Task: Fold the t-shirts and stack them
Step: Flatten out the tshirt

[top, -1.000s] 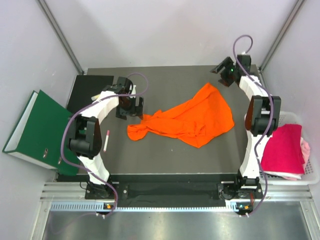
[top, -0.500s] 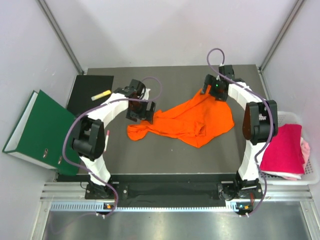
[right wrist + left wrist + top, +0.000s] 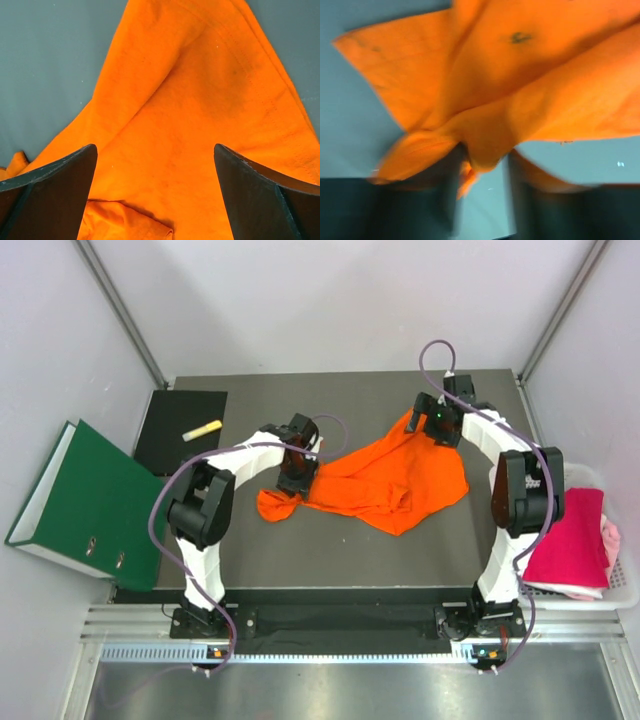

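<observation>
Orange shirt (image 3: 385,475) lies crumpled, unfolded, on the dark grey table (image 3: 330,560), right of centre. Its long axis runs slantwise from a bunched, rounded end at the near left to a pointed corner at the far right, with a broader flap hanging toward the near right. The cloth is soft, matte and plain, thrown into long ridges and folds, with stitched hems showing in the right wrist view. The left gripper (image 3: 297,468) sits on the shirt's left end; its wrist view is blurred, a hanging fold of cloth lies between the two dark fingers, and whether they pinch it I cannot tell. The right gripper (image 3: 437,422) is over the far corner, jaws spread wide with cloth beneath them and nothing held. A magenta shirt (image 3: 568,540) lies folded in a white basket (image 3: 625,592) just off the table's right edge, with a pink shirt (image 3: 608,540) beside it, partly hidden. At the left, a green binder (image 3: 75,500) leans off the table, and a yellow marker (image 3: 202,429) lies on a black pad (image 3: 175,445), well apart from the orange shirt.
</observation>
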